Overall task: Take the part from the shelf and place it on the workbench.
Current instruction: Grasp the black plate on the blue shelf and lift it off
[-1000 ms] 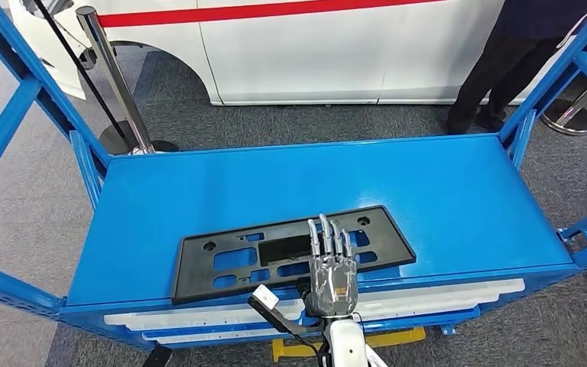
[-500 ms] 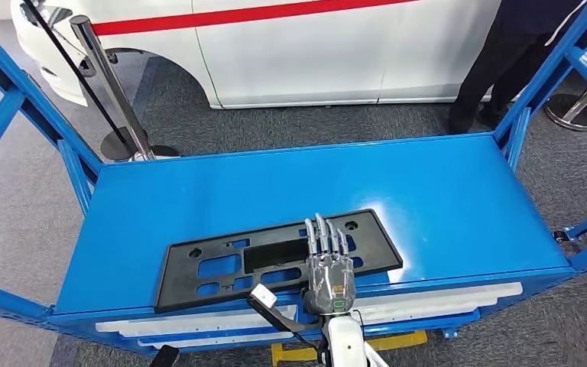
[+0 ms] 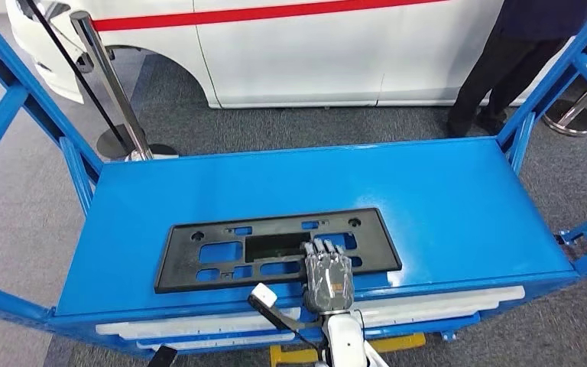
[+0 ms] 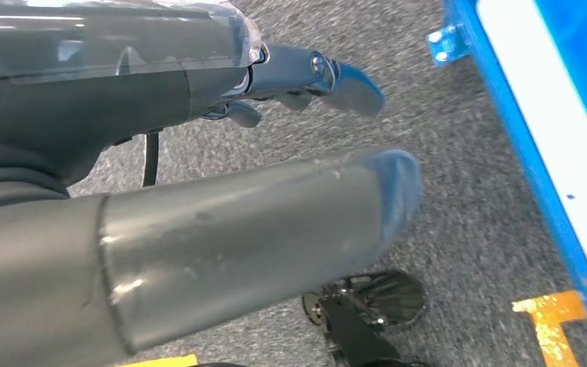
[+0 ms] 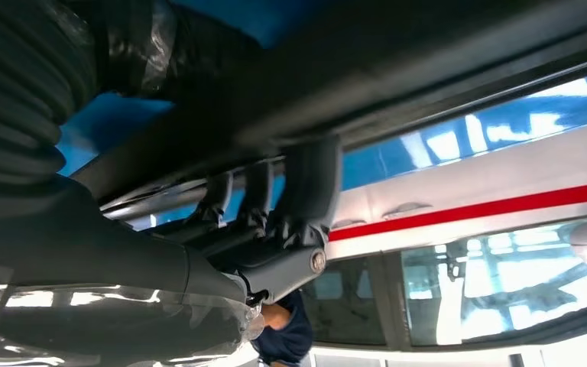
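left hand (image 4: 298, 176): hanging over grey floor, fingers apart, holding nothing | part (image 3: 222, 252): black frame lying flat along the shelf (image 3: 443, 199) front edge | right hand (image 3: 329, 279): gripping the part's front rim, fingers curling over it

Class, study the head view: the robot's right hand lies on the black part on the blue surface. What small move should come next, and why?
Probably lift the black part with the right hand. The part lies flat on the blue workbench, fully supported, which suggests it is not yet lifted. The fingers rest over its near edge, so a gentle lift seems due.
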`<state>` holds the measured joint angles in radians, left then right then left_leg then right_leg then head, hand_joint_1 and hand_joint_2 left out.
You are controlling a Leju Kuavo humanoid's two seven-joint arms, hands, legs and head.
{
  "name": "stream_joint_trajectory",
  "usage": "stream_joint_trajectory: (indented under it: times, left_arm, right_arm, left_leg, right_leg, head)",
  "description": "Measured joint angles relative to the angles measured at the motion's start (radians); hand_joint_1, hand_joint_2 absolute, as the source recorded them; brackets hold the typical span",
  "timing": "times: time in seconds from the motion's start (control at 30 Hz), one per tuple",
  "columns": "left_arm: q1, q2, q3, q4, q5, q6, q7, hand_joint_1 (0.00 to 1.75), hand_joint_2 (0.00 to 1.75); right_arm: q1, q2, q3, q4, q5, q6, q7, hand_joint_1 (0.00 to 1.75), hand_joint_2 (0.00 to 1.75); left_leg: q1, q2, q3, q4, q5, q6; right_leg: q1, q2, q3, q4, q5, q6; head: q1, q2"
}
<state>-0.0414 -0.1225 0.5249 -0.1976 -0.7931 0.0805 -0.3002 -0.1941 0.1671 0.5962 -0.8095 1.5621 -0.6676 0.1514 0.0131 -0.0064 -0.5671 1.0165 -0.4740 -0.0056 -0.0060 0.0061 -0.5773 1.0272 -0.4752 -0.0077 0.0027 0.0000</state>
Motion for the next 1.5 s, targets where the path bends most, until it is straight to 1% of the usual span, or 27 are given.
stream_joint_trajectory:
  times: [0.1,0.13,0.17,0.23,0.27,0.33,0.4,0.47,0.53,0.57,0.63,0.67,0.7,0.77,0.83,0.87,0.93,1.0,1.07,1.13,1.17,1.2,1.23,1.27,1.33,1.37,1.5]
  left_arm:
    - [0.000,-0.001,0.000,0.000,0.000,0.000,0.000,0.00,0.00]
    - [-0.001,-0.001,0.000,0.000,-0.001,0.000,0.000,0.00,0.00]
    - [-0.001,-0.001,0.000,0.000,-0.002,0.000,-0.001,0.00,0.00]
    - [-0.002,-0.001,0.001,0.000,-0.005,0.002,-0.003,0.00,0.00]
    - [-0.001,-0.001,0.002,0.000,-0.006,0.003,-0.004,0.00,0.00]
    - [-0.002,-0.002,0.002,0.000,-0.006,0.003,-0.007,0.00,0.00]
    - [-0.002,-0.003,0.003,0.000,-0.006,0.002,-0.009,0.00,0.00]
    - [-0.002,-0.002,0.005,0.000,-0.006,0.002,-0.009,0.00,0.00]
    - [-0.002,-0.003,0.009,0.000,-0.004,0.003,-0.010,0.00,0.00]
    - [-0.002,-0.003,0.014,0.000,-0.002,0.004,-0.011,0.00,0.00]
    - [0.001,-0.003,0.028,0.000,0.003,0.008,-0.012,0.00,0.00]
    - [0.003,-0.003,0.038,0.000,0.004,0.010,-0.012,0.00,0.00]
    - [0.003,-0.003,0.045,0.000,0.004,0.011,-0.012,0.00,0.00]
    - [0.003,-0.003,0.056,0.000,0.003,0.013,-0.013,0.00,0.00]
    - [0.001,-0.003,0.063,0.000,0.003,0.013,-0.013,0.00,0.00]
    - [0.001,-0.003,0.066,0.000,0.002,0.013,-0.014,0.00,0.00]
    - [0.001,-0.003,0.074,0.000,-0.003,0.013,-0.014,0.00,0.00]
    - [0.001,-0.005,0.081,0.000,-0.006,0.016,-0.014,0.00,0.00]
    - [0.002,-0.007,0.092,0.000,-0.007,0.021,-0.013,0.00,0.00]
    - [0.004,-0.007,0.105,0.000,-0.006,0.025,-0.011,0.00,0.00]
    - [0.004,-0.007,0.111,0.000,-0.005,0.026,-0.010,0.00,0.00]
    - [0.004,-0.007,0.117,0.000,-0.002,0.027,-0.009,0.00,0.00]
    - [0.004,-0.008,0.124,0.000,0.000,0.028,-0.008,0.00,0.00]
    - [0.004,-0.009,0.129,0.000,0.003,0.030,-0.008,0.00,0.00]
    - [0.005,-0.012,0.140,0.000,0.006,0.035,-0.008,0.00,0.00]
    - [0.004,-0.013,0.144,0.000,0.006,0.037,-0.009,0.00,0.00]
    - [0.003,-0.016,0.154,0.000,-0.002,0.042,-0.009,0.00,0.00]
  right_arm:
    - [-0.001,0.000,-0.001,0.000,0.000,0.000,-0.001,1.75,1.75]
    - [-0.001,0.000,-0.003,0.001,0.000,0.000,-0.002,1.75,1.75]
    - [0.001,0.001,-0.008,0.003,0.001,0.001,-0.005,1.75,1.75]
    - [0.004,0.002,-0.019,0.008,0.003,0.003,-0.013,1.75,1.75]
    - [0.005,0.002,-0.024,0.010,0.004,0.004,-0.017,1.75,1.75]
    - [0.005,0.004,-0.027,0.009,0.003,0.005,-0.023,1.75,1.75]
    - [0.006,0.007,-0.034,0.008,-0.001,0.006,-0.031,1.75,1.75]
    - [0.008,0.012,-0.042,0.005,-0.019,0.004,-0.051,1.75,1.75]
    - [0.014,0.020,-0.054,-0.010,-0.100,0.012,-0.125,1.75,1.75]
    - [0.022,0.024,-0.062,-0.031,-0.186,0.033,-0.204,1.75,1.75]
    - [0.043,0.029,-0.069,-0.111,-0.447,0.106,-0.409,1.75,1.75]
    - [0.055,0.030,-0.067,-0.162,-0.602,0.146,-0.498,1.75,1.75]
    - [0.065,0.031,-0.061,-0.212,-0.745,0.177,-0.545,1.75,1.75]
    - [0.076,0.033,-0.052,-0.288,-0.933,0.208,-0.552,1.75,1.75]
    - [0.087,0.033,-0.051,-0.339,-0.953,0.219,-0.535,1.75,1.75]
    - [0.093,0.032,-0.053,-0.358,-0.948,0.232,-0.547,1.75,1.75]
    - [0.115,0.027,-0.059,-0.400,-1.023,0.278,-0.614,1.75,1.75]
    - [0.151,0.017,-0.068,-0.474,-1.211,0.336,-0.687,1.75,1.75]
    - [0.189,0.006,-0.075,-0.577,-1.385,0.386,-0.712,1.75,1.75]
    - [0.223,-0.003,-0.081,-0.675,-1.476,0.415,-0.713,1.75,1.75]
    - [0.241,-0.007,-0.084,-0.715,-1.496,0.422,-0.713,1.75,1.75]
    - [0.258,-0.010,-0.086,-0.751,-1.507,0.425,-0.715,1.75,1.75]
    - [0.274,-0.013,-0.089,-0.783,-1.514,0.427,-0.719,1.75,1.75]
    - [0.288,-0.015,-0.091,-0.810,-1.521,0.428,-0.724,1.75,1.75]
    - [0.309,-0.017,-0.096,-0.847,-1.537,0.429,-0.737,1.75,1.75]
    - [0.319,-0.018,-0.098,-0.859,-1.545,0.429,-0.743,1.75,1.75]
    - [0.350,-0.019,-0.111,-0.880,-1.568,0.430,-0.754,1.75,1.75]
  left_leg:
    - [0.004,0.001,0.003,-0.006,0.004,0.008]
    - [0.006,0.001,0.004,-0.010,0.007,0.016]
    - [0.007,0.002,0.006,-0.013,0.008,0.024]
    - [0.005,0.002,0.010,-0.012,0.005,0.031]
    - [0.004,0.001,0.013,-0.012,0.003,0.030]
    - [0.001,0.000,0.014,-0.010,0.000,0.022]
    - [-0.001,-0.001,0.014,-0.011,-0.001,0.010]
    - [0.002,0.000,0.015,-0.009,-0.007,-0.002]
    - [0.004,0.001,-0.006,0.046,-0.046,-0.012]
    - [0.007,0.001,-0.031,0.103,-0.079,-0.017]
    - [0.010,0.001,-0.088,0.233,-0.136,-0.025]
    - [0.011,0.001,-0.102,0.265,-0.141,-0.027]
    - [0.011,0.002,-0.096,0.256,-0.124,-0.029]
    - [0.013,0.003,-0.033,0.131,-0.055,-0.030]
    - [0.011,0.002,0.025,0.012,-0.016,-0.023]
    - [0.009,0.001,0.036,-0.013,-0.013,-0.018]
    - [0.006,-0.002,0.034,-0.017,-0.011,-0.002]
    - [0.009,-0.002,0.033,-0.023,-0.003,0.014]
    - [0.011,-0.001,0.031,-0.028,0.002,0.026]
    - [0.009,0.001,0.030,-0.027,0.000,0.030]
    - [0.008,0.002,0.030,-0.027,-0.001,0.031]
    - [0.008,0.002,0.031,-0.027,-0.003,0.030]
    - [0.008,0.001,0.034,-0.026,-0.006,0.029]
    - [0.008,0.000,0.038,-0.024,-0.010,0.026]
    - [0.005,-0.001,0.042,-0.020,-0.019,0.018]
    - [0.003,-0.001,0.042,-0.018,-0.021,0.013]
    - [0.006,0.000,0.039,-0.009,-0.035,-0.008]
  right_leg:
    - [0.000,0.000,0.000,0.003,-0.005,0.006]
    - [-0.001,0.000,-0.008,0.024,-0.021,0.010]
    - [-0.003,-0.001,-0.040,0.090,-0.045,0.015]
    - [-0.004,-0.001,-0.069,0.147,-0.050,0.013]
    - [-0.004,-0.002,-0.063,0.129,-0.033,0.008]
    - [0.002,-0.002,-0.013,0.023,0.002,-0.002]
    - [0.007,-0.001,-0.005,0.003,0.001,-0.005]
    - [0.003,-0.001,0.001,-0.007,0.005,-0.013]
    - [-0.003,-0.003,0.009,-0.021,0.011,-0.024]
    - [-0.003,-0.005,0.011,-0.023,0.011,-0.028]
    - [-0.001,-0.003,0.012,-0.022,0.010,-0.031]
    - [0.000,-0.002,0.013,-0.022,0.009,-0.032]
    - [0.000,-0.001,0.015,-0.021,0.008,-0.031]
    - [-0.002,0.000,0.021,-0.018,0.004,-0.026]
    - [0.001,0.002,0.021,-0.011,-0.001,-0.016]
    - [0.003,0.004,0.019,-0.009,-0.001,-0.011]
    - [0.003,0.005,0.016,-0.010,0.001,0.001]
    - [0.000,0.003,0.007,0.007,-0.014,0.010]
    - [-0.002,0.001,-0.035,0.097,-0.071,0.016]
    - [-0.003,0.000,-0.102,0.230,-0.131,0.020]
    - [-0.004,0.000,-0.124,0.271,-0.140,0.021]
    - [-0.005,0.000,-0.128,0.276,-0.127,0.022]
    - [-0.006,0.000,-0.112,0.239,-0.096,0.020]
    - [-0.007,-0.001,-0.081,0.172,-0.054,0.018]
    - [-0.005,0.000,-0.021,0.048,-0.006,0.011]
    - [-0.003,0.000,-0.008,0.017,0.001,0.009]
    - [-0.002,0.002,-0.002,0.000,-0.002,-0.009]
  head:
    - [0.000,0.000]
    - [0.000,0.000]
    - [0.000,0.000]
    - [0.000,0.000]
    - [0.000,0.000]
    - [0.000,0.000]
    - [0.000,0.000]
    - [0.000,0.000]
    - [-0.001,0.000]
    - [-0.001,0.000]
    - [-0.001,0.000]
    - [-0.002,0.000]
    - [-0.002,0.000]
    - [-0.002,0.000]
    - [-0.001,0.000]
    - [-0.001,0.000]
    - [0.000,0.000]
    - [0.000,0.000]
    - [0.001,0.000]
    - [0.001,0.000]
    - [0.001,0.000]
    - [0.001,0.000]
    - [0.001,0.000]
    - [0.001,0.000]
    - [0.001,0.000]
    - [0.001,0.000]
    - [0.000,0.000]
